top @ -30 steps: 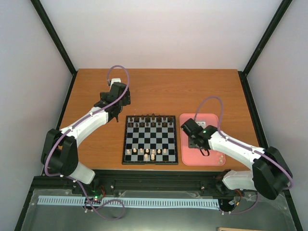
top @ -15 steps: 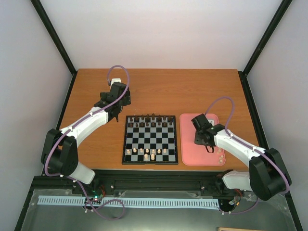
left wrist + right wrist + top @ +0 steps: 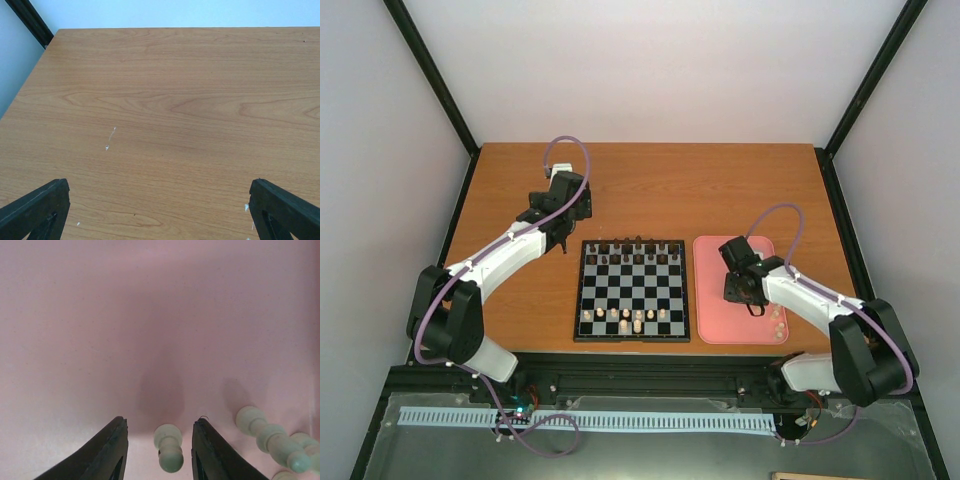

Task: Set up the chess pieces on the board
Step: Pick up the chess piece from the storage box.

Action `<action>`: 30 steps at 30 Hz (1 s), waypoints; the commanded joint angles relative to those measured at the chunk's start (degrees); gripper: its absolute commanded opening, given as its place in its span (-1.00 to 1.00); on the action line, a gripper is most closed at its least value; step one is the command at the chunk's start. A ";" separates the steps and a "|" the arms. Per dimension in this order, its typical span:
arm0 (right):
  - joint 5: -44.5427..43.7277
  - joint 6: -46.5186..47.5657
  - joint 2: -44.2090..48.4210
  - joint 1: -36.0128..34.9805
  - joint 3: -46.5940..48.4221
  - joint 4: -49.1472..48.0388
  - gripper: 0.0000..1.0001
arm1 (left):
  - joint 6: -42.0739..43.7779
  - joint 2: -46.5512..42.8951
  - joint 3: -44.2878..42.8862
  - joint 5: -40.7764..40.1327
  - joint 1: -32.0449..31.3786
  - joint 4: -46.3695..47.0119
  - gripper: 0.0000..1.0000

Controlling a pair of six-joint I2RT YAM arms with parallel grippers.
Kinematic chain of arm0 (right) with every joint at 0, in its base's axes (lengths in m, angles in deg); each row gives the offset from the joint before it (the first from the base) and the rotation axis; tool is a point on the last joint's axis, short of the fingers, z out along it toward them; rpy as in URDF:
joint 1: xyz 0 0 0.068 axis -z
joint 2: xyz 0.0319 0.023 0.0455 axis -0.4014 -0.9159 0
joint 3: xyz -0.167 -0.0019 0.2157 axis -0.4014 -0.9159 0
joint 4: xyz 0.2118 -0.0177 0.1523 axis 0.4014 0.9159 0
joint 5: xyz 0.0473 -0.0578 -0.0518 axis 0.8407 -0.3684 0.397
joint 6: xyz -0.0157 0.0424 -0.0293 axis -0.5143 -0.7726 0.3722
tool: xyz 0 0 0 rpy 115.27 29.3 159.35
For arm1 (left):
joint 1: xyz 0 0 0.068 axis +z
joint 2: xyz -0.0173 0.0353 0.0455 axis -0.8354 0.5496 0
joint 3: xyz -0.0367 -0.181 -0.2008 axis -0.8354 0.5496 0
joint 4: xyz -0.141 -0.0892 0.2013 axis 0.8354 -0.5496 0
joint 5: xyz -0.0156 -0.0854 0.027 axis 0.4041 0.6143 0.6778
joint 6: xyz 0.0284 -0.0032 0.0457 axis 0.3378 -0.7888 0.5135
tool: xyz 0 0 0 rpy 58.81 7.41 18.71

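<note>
The board lies mid-table, several pale chess pieces standing on its near rows. More pale pieces are on the pink tray. My right gripper is low over that tray. In the right wrist view its jaws stand open on either side of a pale pawn standing upright, with a gap at each finger. Other pale pieces are just to its right. My left gripper hovers wide open over bare wood, left of the board's far corner, holding nothing.
Dark pieces line the board's far rows. The pink tray sits directly right of the board. Black frame posts border the table's left and right edges.
My right gripper has shifted right across the tray toward the pale pieces and its jaws have narrowed around the standing pawn. The left arm has stayed still.
</note>
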 commanded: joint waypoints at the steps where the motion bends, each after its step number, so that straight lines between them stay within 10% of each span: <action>1: -0.71 -0.93 -1.17 0.58 0.05 0.55 -0.28 | -0.24 -0.39 -2.38 -1.06 -0.40 0.02 0.99; 22: 2.34 -0.29 2.97 -0.03 1.47 1.66 -0.94 | -0.15 0.70 -2.81 -1.11 -0.40 0.02 1.00; 30: 5.31 -2.64 0.20 -16.66 12.00 5.41 -0.94 | -0.25 1.03 -3.09 -1.61 -0.40 -0.53 1.00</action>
